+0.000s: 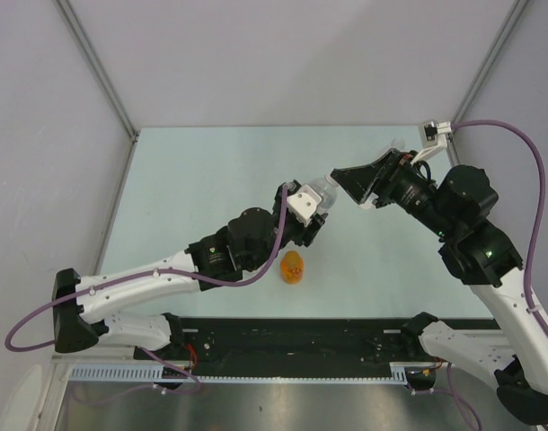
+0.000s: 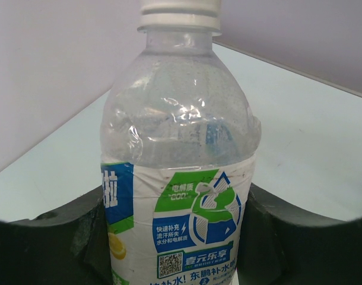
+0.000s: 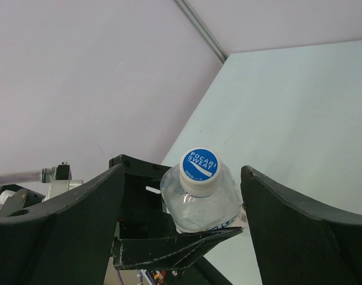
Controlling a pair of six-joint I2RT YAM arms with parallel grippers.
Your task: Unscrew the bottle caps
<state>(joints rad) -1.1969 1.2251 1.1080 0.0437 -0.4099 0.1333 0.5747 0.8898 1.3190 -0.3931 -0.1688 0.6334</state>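
Observation:
My left gripper [image 2: 175, 237] is shut on the labelled body of a clear, blue-labelled bottle [image 2: 181, 148], held above the table. Its white cap [image 2: 181, 15] with a blue top [image 3: 200, 169] is still on the neck. My right gripper [image 3: 181, 172] is open, one finger on each side of the cap with gaps on both sides. From above, the right gripper [image 1: 348, 184] meets the bottle [image 1: 326, 190] at the left gripper [image 1: 312, 214]. A small orange bottle [image 1: 292, 267] rests on the table near the left arm.
The pale green table [image 1: 211, 180] is bounded by grey walls at the back and sides, with a metal post [image 1: 94, 63] at the back left corner. A black rail [image 1: 292, 341] runs along the near edge by the arm bases.

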